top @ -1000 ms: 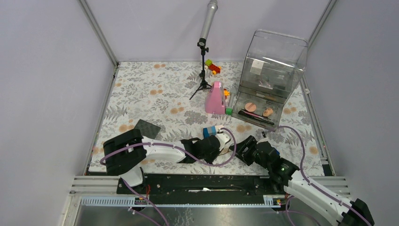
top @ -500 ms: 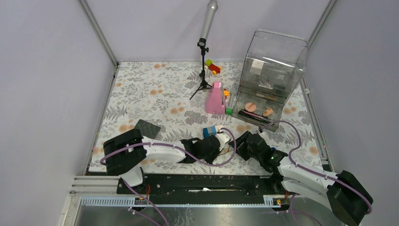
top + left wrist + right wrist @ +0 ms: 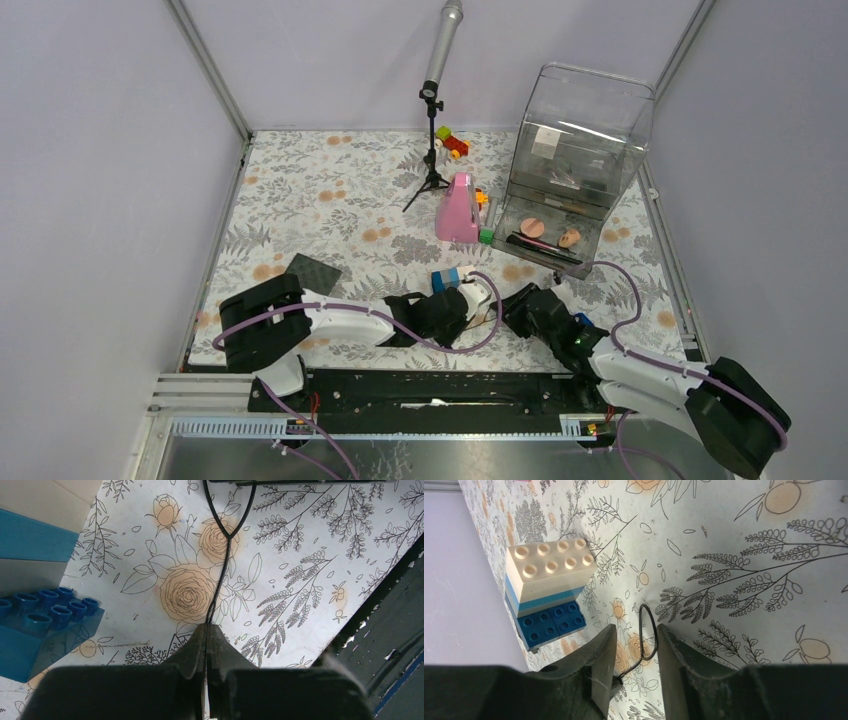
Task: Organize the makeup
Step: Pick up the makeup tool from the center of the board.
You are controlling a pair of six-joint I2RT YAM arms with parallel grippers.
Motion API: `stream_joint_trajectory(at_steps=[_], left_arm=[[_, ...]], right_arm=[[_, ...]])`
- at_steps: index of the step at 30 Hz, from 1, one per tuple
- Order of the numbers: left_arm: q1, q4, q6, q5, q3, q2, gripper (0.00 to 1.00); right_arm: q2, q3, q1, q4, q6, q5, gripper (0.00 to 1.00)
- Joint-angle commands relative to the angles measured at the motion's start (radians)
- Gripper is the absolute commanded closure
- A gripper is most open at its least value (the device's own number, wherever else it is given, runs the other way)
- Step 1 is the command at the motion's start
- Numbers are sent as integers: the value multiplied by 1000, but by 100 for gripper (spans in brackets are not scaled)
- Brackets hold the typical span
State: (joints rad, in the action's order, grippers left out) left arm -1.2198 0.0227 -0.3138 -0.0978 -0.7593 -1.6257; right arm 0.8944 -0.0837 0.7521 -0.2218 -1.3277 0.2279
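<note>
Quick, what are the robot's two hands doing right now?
Left gripper: shut, pinching the thin black loop.
Right gripper: open, fingers either side of the loop.

**Partly Seen: My Entries**

1. thin black loop (image 3: 227, 555): near end vanishes inside my closed left pincer (image 3: 206, 632).
2. blue block (image 3: 45, 625): cut off by the left wrist view's edge.
3. clear organizer (image 3: 585, 130): contents small from above, but two peach sponges and some brushes or pencils show.

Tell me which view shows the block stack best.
Right wrist: the block stack is whole there, white over blue, with its studs clear. Left wrist cuts it off at the left edge. Top external shows it only small, in the near middle of the table.
</note>
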Motion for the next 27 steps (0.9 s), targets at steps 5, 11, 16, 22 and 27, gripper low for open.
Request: stream_joint_trajectory(at_steps=[5, 11, 16, 22, 27], left_arm=[[-3, -118, 10, 10, 26, -54, 100], [-3, -118, -1, -1, 25, -49, 95], [-3, -131, -26, -34, -13, 12, 48], [-3, -189, 4, -8, -115, 169, 21], [-1, -263, 18, -33, -160, 298, 13]], right_arm=[[75, 52, 3, 71, 58, 58, 75], [-52, 60, 4, 133, 74, 110, 100], [-216, 53, 4, 265, 84, 167, 100], [-412, 33, 3, 440, 70, 245, 100], [-555, -36, 4, 570, 63, 321, 100]])
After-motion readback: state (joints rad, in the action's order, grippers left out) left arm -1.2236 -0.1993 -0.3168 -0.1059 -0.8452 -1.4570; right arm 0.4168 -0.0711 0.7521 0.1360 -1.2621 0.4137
